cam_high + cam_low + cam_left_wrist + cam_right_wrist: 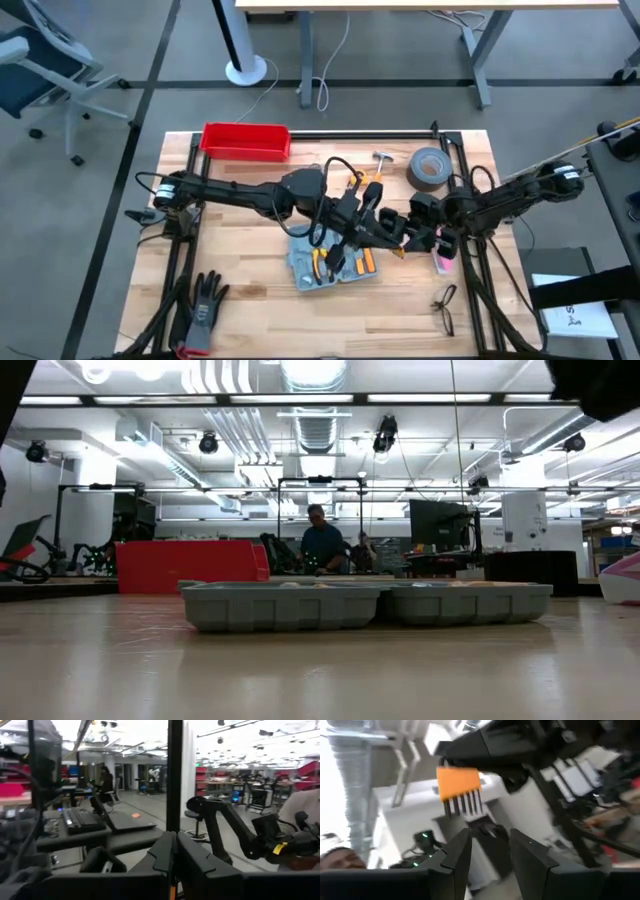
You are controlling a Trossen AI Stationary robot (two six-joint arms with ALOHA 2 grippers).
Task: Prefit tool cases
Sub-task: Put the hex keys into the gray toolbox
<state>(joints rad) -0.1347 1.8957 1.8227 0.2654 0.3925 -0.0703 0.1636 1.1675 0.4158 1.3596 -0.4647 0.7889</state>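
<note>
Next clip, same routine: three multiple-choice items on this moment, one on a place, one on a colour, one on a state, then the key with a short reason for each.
1. Where on the table does the red bin sit?
A. At the far edge, on the left arm's side
B. At the near edge beside the glove
C. Inside the tool case

2. What colour is the roll of tape?
A. Orange
B. Grey
C. Red

3. How does the tool case lie?
A. Shut flat
B. Standing on end
C. Open, both halves flat on the table

Key:
1 A, the high view shows the bin at the table's far edge, left of centre.
2 B, the roll by the far right corner is grey in the high view.
3 C, the low view shows two shallow grey trays side by side, and the high view shows tools lying in them.
</note>
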